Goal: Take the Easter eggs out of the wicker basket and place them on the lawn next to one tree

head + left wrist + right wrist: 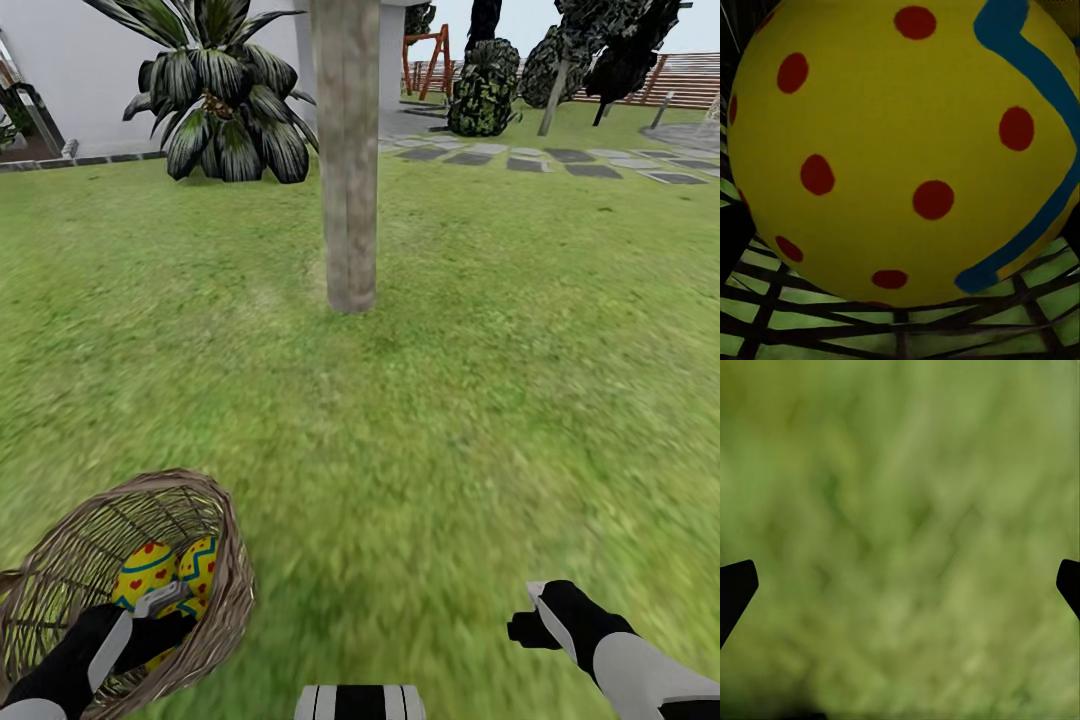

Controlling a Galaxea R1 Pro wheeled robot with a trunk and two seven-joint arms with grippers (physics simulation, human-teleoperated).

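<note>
The wicker basket (225, 600) lies on the lawn (430, 430) at the lower left of the head view. Two yellow Easter eggs (145, 575) (200, 565) show inside it, and a yellow sliver peeks from under my left arm. My left gripper (165, 612) reaches into the basket right at the eggs. In the left wrist view one egg (900, 150) looms very close between the spread fingertips (733, 240), with wicker weave beneath. My right gripper (528, 615) (900, 585) hangs open over bare grass. The tree (345, 160) stands straight ahead.
A palm-like plant (225, 100) grows by the white house wall (70, 70) at the back left. Stepping stones (560, 160), dark bushes (485, 90) and a slatted fence (690, 80) line the far right. Open grass stretches between basket and trunk.
</note>
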